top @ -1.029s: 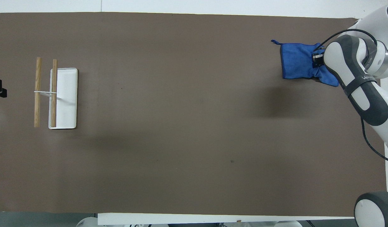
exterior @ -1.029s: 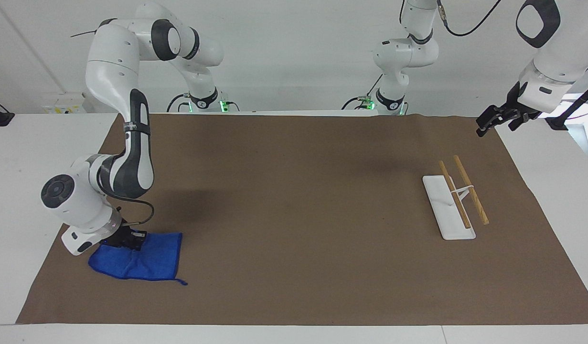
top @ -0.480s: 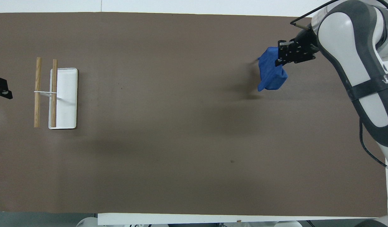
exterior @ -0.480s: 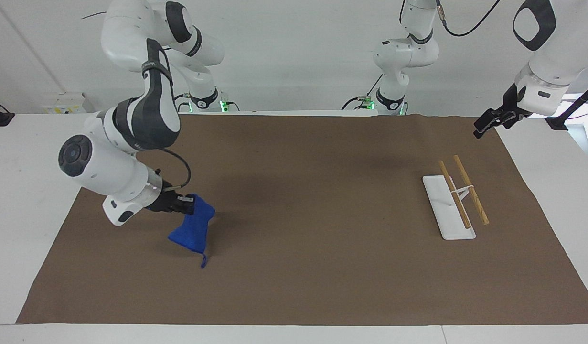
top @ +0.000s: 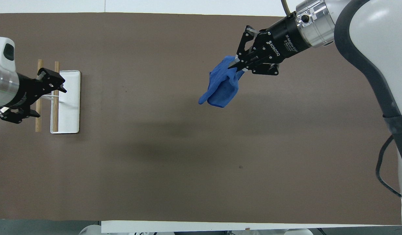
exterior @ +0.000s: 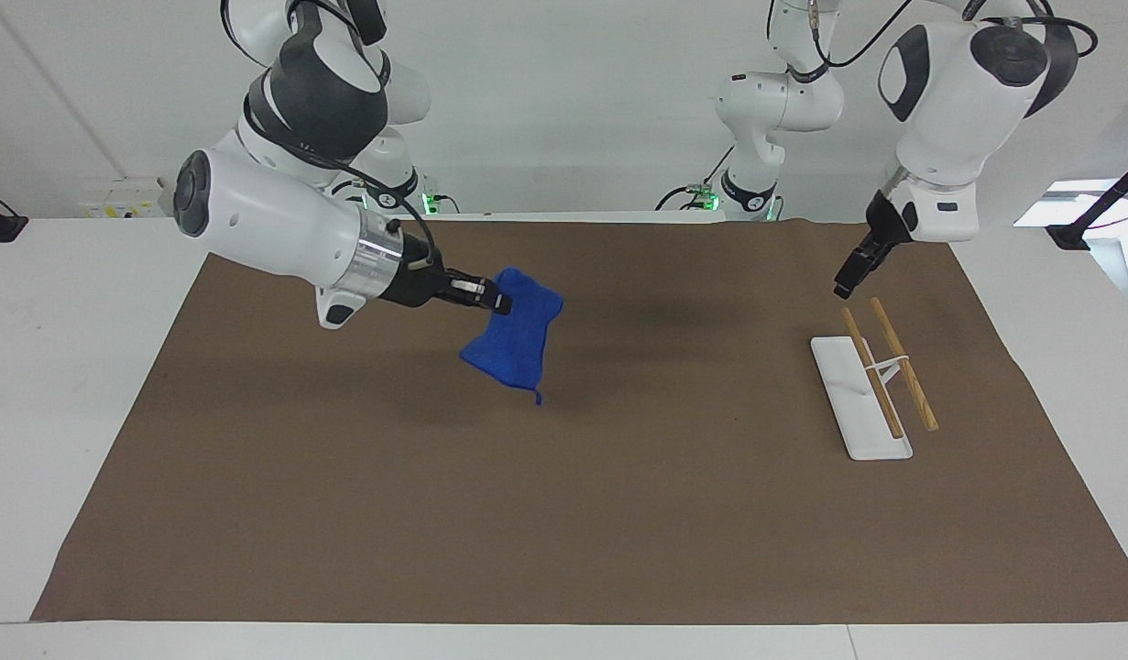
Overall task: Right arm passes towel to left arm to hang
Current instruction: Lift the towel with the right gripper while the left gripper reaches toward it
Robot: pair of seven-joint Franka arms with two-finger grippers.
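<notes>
While the right gripper (exterior: 501, 304) pinches one edge of the blue towel (exterior: 516, 344), the cloth hangs in the air over the middle of the brown mat (exterior: 564, 513). The left gripper (exterior: 846, 282) is up in the air over the wooden rack (exterior: 880, 376) at the left arm's end of the table. Its fingers (top: 54, 78) are spread apart and hold nothing.

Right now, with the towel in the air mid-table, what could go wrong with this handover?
1. The right tool pinches the blue towel by one bunched edge; the rest dangles, so it could slip out.
2. The hanging towel is crumpled, leaving the left tool only the free lower end to take.
3. The left tool hangs well above the towel rack; swinging out too low, it might knock the wooden bars.
</notes>
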